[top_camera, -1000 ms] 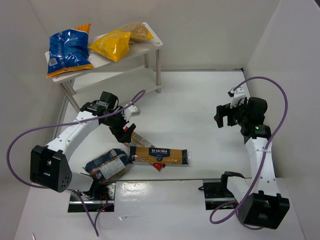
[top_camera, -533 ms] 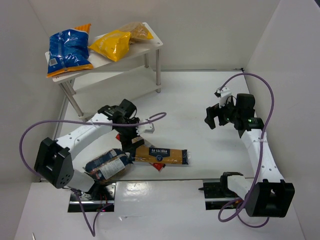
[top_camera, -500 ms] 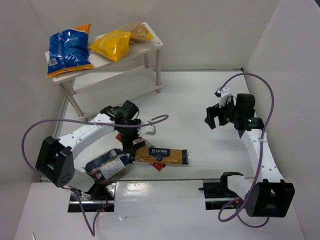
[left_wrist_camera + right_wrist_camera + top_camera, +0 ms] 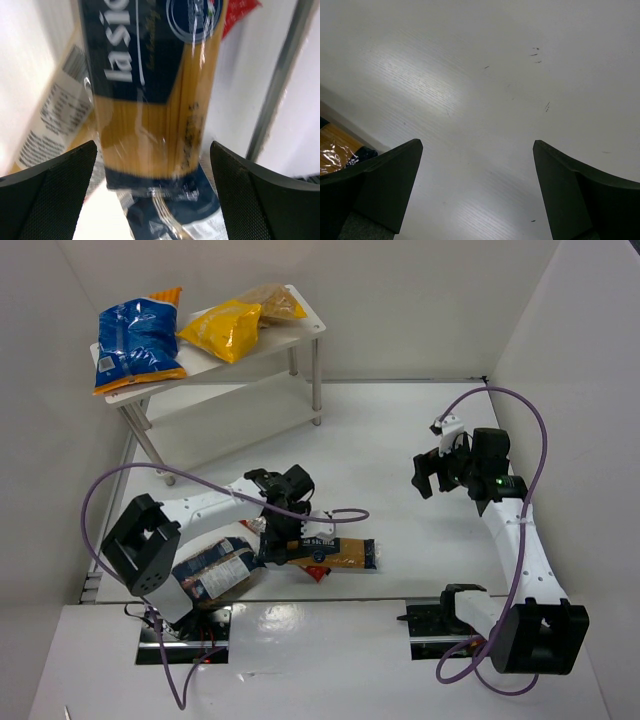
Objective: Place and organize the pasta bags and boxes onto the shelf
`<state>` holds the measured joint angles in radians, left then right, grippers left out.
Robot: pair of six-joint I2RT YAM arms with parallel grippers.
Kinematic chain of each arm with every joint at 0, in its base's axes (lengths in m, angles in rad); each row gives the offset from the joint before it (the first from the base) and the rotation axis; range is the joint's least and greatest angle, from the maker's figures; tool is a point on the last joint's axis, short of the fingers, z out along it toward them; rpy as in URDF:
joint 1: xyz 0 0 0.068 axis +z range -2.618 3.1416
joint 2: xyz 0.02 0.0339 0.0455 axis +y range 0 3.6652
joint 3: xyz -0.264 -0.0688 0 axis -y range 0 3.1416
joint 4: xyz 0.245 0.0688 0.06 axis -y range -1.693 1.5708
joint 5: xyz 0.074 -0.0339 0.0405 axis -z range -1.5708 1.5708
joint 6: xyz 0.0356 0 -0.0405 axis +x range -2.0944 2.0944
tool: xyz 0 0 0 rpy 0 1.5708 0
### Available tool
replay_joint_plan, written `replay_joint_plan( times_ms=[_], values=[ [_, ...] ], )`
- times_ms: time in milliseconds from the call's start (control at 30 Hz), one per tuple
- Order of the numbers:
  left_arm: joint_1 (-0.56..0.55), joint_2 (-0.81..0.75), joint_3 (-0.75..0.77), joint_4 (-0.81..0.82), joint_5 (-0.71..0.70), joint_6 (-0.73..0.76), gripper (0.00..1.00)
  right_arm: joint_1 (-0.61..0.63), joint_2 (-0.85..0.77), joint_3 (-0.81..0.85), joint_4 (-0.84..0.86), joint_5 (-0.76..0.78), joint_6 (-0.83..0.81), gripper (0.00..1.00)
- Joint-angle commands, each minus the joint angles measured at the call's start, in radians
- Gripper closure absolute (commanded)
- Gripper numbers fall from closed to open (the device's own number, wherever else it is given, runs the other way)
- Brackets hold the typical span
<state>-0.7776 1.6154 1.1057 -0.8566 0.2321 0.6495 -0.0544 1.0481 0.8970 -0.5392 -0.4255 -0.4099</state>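
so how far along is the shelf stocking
About halfway. Done: the blue bag, yellow bag and clear bag lie on the shelf, top board. In hand: the left pincer straddles the yellow-tan box on the table, jaws open, not yet gripping. Left: that box, the red box under it and the dark blue bag beside it. The right pincer hangs open, holding nothing.

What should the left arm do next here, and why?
Probably lower a little and close: the left gripper is open, its fingers straddling the pasta box, which lies on the table, not yet on the shelf.
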Motion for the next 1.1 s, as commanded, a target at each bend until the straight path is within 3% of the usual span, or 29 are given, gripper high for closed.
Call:
replay_joint_plan(
  times_ms=[0, 367, 467, 500, 533, 567, 733, 933, 1067],
  values=[
    [-0.017, 0.011, -0.029, 0.073, 0.009, -0.025, 0.01, 0.007, -0.003, -0.001, 0.025, 0.005, -0.009, 0.00],
    [-0.035, 0.123, -0.072, 0.176, 0.032, -0.097, 0.01, 0.007, -0.003, -0.001, 0.025, 0.005, -0.009, 0.00],
    [-0.035, 0.165, -0.057, 0.173, 0.032, -0.106, 0.26, 0.007, -0.003, -0.010, 0.025, 0.005, -0.009, 0.00],
    [-0.035, 0.175, -0.044, 0.163, 0.032, -0.106, 0.43, 0.007, -0.003, -0.010, 0.025, 0.005, -0.009, 0.00],
    [-0.035, 0.187, -0.012, 0.154, 0.023, -0.106, 0.91, 0.007, -0.003, -0.010, 0.025, 0.005, -0.009, 0.00],
    [-0.035, 0.187, 0.000, 0.154, 0.023, -0.134, 1.00, 0.007, -0.003, -0.010, 0.025, 0.005, -0.009, 0.00],
    [-0.035, 0.040, 0.051, 0.149, 0.046, -0.146, 1.00, 0.007, -0.003, -0.010, 0.025, 0.005, -0.009, 0.00],
    [0.073, -0.129, 0.137, 0.160, 0.186, -0.166, 1.00, 0.007, -0.013, -0.010, 0.025, 0.005, -0.009, 0.00],
    [0.138, -0.181, 0.116, 0.189, 0.254, -0.175, 1.00, 0.007, -0.013, -0.010, 0.025, -0.004, -0.018, 0.00]
  ],
)
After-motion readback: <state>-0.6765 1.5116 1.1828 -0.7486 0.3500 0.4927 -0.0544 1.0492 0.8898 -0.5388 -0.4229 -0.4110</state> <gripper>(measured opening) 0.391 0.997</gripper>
